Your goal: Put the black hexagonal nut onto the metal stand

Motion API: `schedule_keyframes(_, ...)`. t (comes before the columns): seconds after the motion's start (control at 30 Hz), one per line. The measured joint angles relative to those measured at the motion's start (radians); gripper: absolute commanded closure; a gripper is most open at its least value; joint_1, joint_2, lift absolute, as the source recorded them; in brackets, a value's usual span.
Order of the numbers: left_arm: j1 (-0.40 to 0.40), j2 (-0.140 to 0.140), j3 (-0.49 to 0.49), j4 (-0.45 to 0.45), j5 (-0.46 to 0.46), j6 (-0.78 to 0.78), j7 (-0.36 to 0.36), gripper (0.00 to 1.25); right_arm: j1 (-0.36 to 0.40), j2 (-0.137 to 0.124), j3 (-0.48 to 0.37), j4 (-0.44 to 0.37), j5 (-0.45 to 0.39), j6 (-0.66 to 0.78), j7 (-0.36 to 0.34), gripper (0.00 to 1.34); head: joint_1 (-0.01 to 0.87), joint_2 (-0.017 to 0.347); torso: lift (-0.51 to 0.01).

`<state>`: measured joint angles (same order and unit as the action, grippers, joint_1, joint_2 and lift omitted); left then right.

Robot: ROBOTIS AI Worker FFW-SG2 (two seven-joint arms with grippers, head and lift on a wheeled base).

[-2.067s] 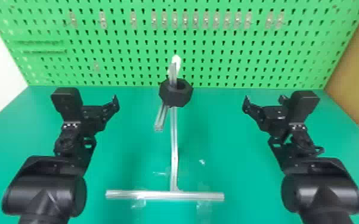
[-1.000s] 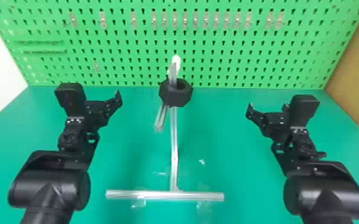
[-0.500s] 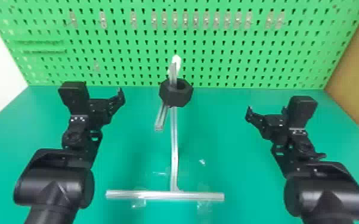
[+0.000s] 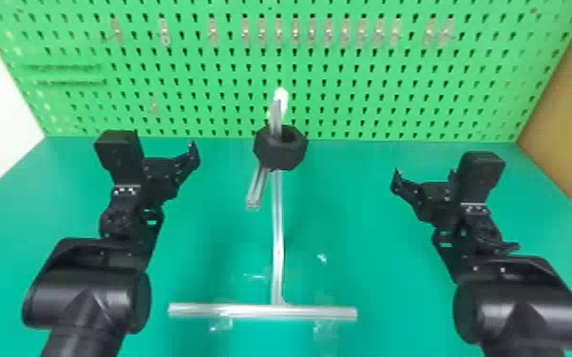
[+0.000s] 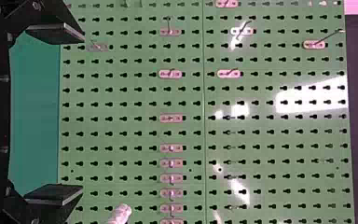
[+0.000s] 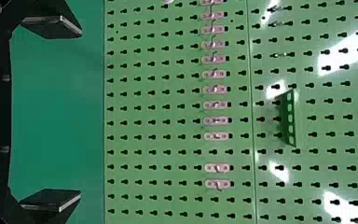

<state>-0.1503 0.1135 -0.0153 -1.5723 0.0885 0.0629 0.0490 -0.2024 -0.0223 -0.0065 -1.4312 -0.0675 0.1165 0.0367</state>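
On the metal stand [image 4: 278, 237], we see the nut [image 4: 280, 157]; placement appears complete. Left end effector [image 5: 82, 114] and right end effector [image 6: 80, 113] are spread, empty.

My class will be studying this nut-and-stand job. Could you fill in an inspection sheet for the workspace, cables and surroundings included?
Surface: green tabletop, flat.
Job's things: black hexagonal nut up on the metal stand, a bar passing through its hole.
Clutter: clear tape-like pieces by the stand's base.
Grippers: left gripper and right gripper open and empty, on either side of the stand.
Cables: nothing seen.
Surroundings: green pegboard behind, with small hooks.
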Motion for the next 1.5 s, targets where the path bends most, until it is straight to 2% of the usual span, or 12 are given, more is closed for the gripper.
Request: schedule_keyframes(1.5, 0.017, -0.006, -0.001, 0.000, 0.013, 0.000, 0.000, 0.15, -0.016, -0.007, 0.007, -0.031, 0.006, -0.001, 0.000, 0.09, 0.693, 0.081, -0.001)
